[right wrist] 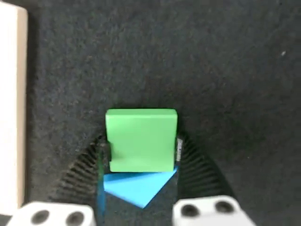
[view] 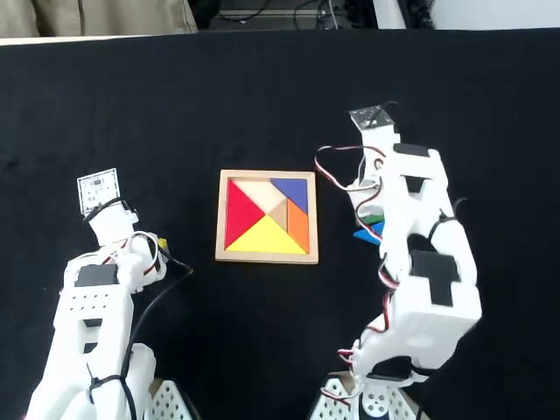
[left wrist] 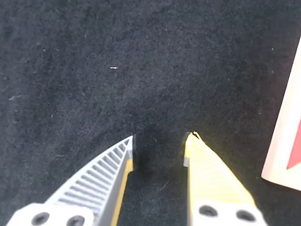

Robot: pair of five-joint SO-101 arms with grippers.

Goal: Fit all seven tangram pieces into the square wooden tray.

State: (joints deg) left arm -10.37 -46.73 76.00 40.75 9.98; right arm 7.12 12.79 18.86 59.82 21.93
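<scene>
The square wooden tray (view: 267,257) lies mid-table holding a red triangle (view: 238,214), a yellow triangle (view: 265,236), an orange piece (view: 299,226) and a dark blue piece (view: 293,191); bare wood shows at its upper middle. Right of the tray, my right gripper (right wrist: 140,146) is shut on a green square (right wrist: 141,140), its fingers pressed against two opposite sides. A light blue triangle (right wrist: 138,188) lies just in front of the square, between the fingers. My left gripper (left wrist: 160,139) stands open over bare cloth to the left of the tray (left wrist: 282,141), holding nothing.
Black cloth covers the whole table. The tray's outer wall (right wrist: 11,108) runs close beside the right gripper. Cables hang from the right arm (view: 420,254) near the tray's upper right corner. The left arm (view: 96,297) sits at the lower left.
</scene>
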